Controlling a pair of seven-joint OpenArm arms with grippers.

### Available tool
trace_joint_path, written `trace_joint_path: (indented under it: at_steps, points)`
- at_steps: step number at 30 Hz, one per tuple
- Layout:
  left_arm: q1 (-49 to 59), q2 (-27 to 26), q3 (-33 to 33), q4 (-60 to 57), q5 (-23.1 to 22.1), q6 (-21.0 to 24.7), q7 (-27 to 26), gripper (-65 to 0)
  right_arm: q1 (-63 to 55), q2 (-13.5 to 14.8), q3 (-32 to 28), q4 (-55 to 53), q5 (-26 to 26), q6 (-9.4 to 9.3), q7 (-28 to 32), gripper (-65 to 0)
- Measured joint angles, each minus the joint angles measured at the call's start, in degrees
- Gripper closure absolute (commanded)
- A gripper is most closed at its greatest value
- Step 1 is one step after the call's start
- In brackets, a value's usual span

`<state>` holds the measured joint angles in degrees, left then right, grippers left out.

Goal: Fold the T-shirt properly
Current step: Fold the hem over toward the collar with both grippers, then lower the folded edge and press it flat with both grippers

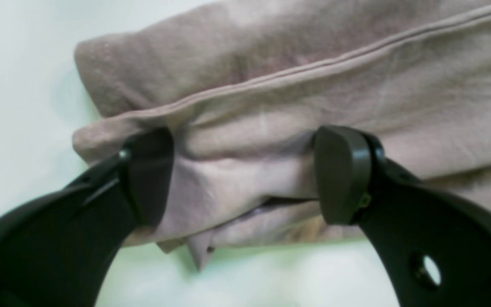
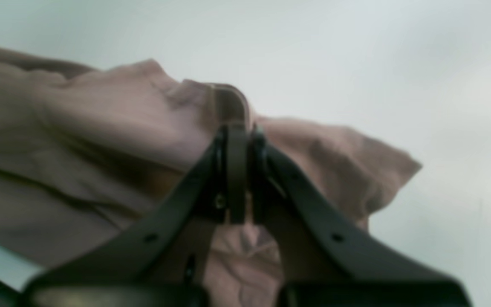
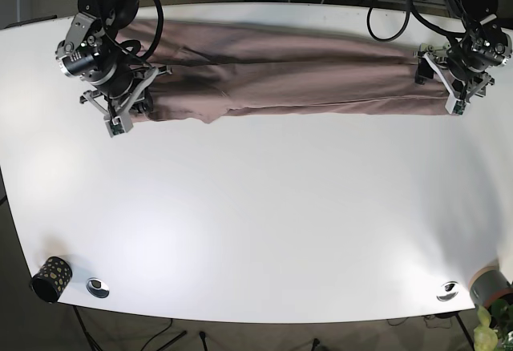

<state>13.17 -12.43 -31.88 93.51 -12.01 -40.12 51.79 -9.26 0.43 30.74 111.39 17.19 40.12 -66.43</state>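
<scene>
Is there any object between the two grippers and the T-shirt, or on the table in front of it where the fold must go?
Nothing visible. The right gripper is shut on the T-shirt; the open left gripper straddles its other end. The table in front is bare.

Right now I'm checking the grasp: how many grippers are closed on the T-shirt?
1: the right gripper pinches the T-shirt; the left gripper is open, fingers straddling it.

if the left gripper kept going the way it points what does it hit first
The T-shirt: the left gripper, open, already straddles its bunched end, so cloth comes first, then probably the table.
</scene>
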Motion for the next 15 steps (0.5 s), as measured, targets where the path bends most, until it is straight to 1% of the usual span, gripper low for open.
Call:
trace_joint_path:
  at_steps: [2, 4, 5, 9, 13, 15]
  points:
    - [-0.7, -0.1, 0.0, -0.2, 0.2, 0.0, 0.0, -47.1, -1.3, 0.1, 2.9, -0.1, 1.9, -0.09, -0.3, 0.0]
    - [-0.9, -0.5, 0.0, -0.3, 0.1, 0.0, 0.0, -47.1, -2.5, 0.1, 5.4, -0.2, 5.3, -0.07, -0.2, 0.0]
    - [-0.9, -0.9, 0.0, -0.3, -0.1, 0.0, -0.1, -47.1, -3.1, 0.2, 6.6, -0.2, 6.0, -0.07, -0.1, 0.0]
    - [-0.8, -1.7, -0.1, -0.3, 0.4, 0.0, -0.2, -47.1, -5.0, 0.4, 9.2, -0.2, 6.9, -0.11, -0.2, 0.0]
    - [-0.8, -1.6, 0.0, -0.3, 0.3, 0.0, -0.2, -47.1, -6.3, 0.4, 9.5, -0.2, 7.1, -0.07, -0.2, 0.0]
    - [-0.8, -1.6, 0.0, -0.3, 0.3, 0.0, -0.2, -47.1, -6.9, 0.4, 9.8, -0.2, 7.1, -0.09, -0.2, -5.2]
